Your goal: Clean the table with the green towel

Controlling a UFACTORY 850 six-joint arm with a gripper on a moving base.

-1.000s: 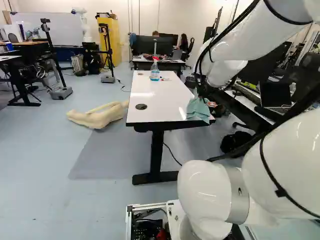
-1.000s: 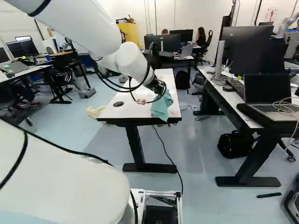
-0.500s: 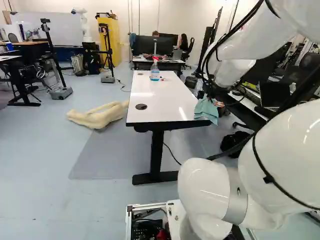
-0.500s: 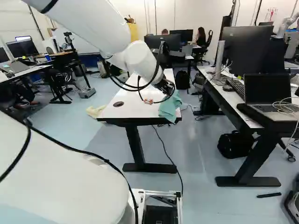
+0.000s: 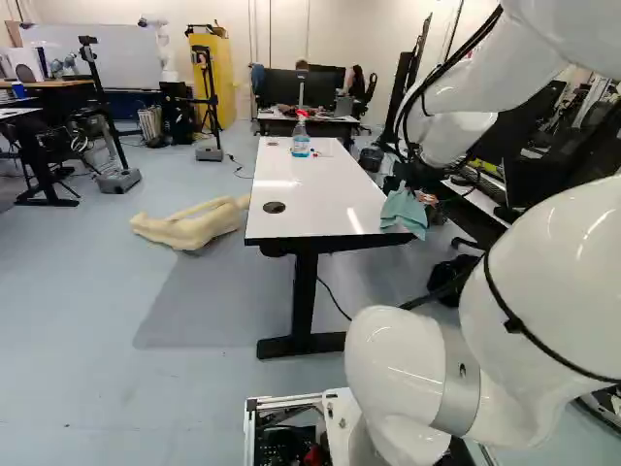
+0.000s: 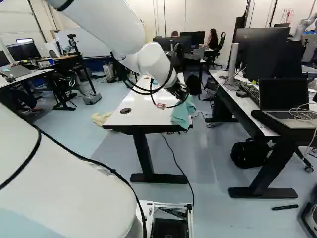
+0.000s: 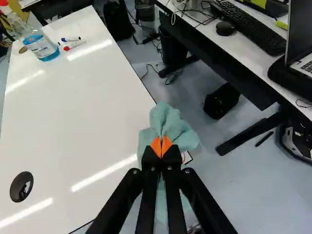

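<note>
- Towel (image 7: 168, 119) is pinched between the end effector's (image 7: 161, 146) two orange pads, bunched at the tips, with loose cloth spreading around them; keep that grip firm, since a wipe drags against it.
- The cloth sits at the near corner of the bench (image 7: 87, 117), on the side toward the neighbouring desk (image 7: 241, 43). Part of it hangs past the edge, and I cannot tell how firmly the rest presses on the top.
- The step in hand looks like wiping, probably near its beginning or at the end of a stroke; the pictures do not settle which.
- For a good stroke, bring the bunch inward over the white top, lower until the cloth flattens lightly, and keep the hard tips off the surface.
- Overlap the passes and ease off near the edge, where hanging cloth could catch or fold under.
- Watch the looped cable (image 6: 171, 74) by the wrist; it should swing clear of the bench.
- Pass smoothly over the round black cap (image 7: 21, 186), as its rim may snag the fabric.
- Farther out, slow down by the two markers (image 7: 74, 45), which would likely roll, and steer around the upright spray bottle (image 7: 41, 48), which a sideways push could tip.
</note>
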